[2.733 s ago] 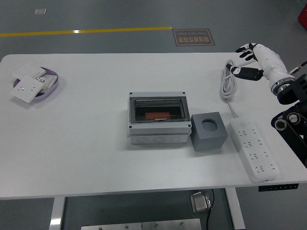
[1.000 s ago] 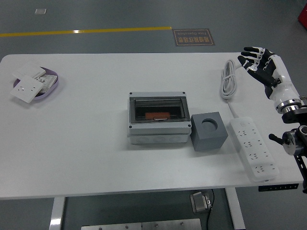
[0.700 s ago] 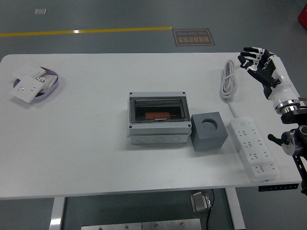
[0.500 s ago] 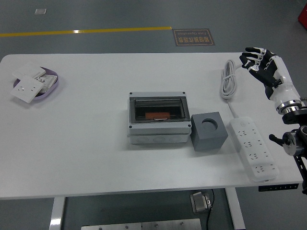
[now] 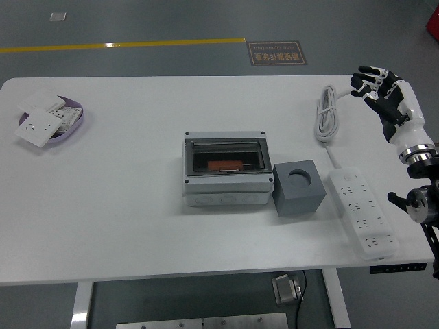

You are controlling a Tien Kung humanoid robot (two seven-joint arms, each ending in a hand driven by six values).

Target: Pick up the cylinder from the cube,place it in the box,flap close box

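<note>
so my right hand [image 5: 385,92] has drifted a bit further out toward the table's [image 5: 137,226] right edge compared with half a second ago, and it's way off from where it hung a couple seconds back, over the coiled white cable [image 5: 327,116]; fingers loosely spread, palm empty, pinching nothing; nothing on the table has budged in that time.

what that means, far as I can judge: the job looks finished; the grey cube [image 5: 299,188] sits just beside the box's [image 5: 225,171] right side with its round socket empty, and there's an orange thing I take for the cylinder [image 5: 226,164] lying inside the box near the middle of the table; the flap [image 5: 226,156] looks shut over it, so pulling away makes sense.

stuff I can't really tell: the flap is dark and see-through, so the cylinder is only a blur behind it; whether the flap is latched, no clue; my forearm runs out of the frame at the right edge; my left hand isn't visible at all; the power strip [image 5: 361,212] lies near the front right corner, the tray of wall plates [image 5: 48,118] at the far left edge.
</note>
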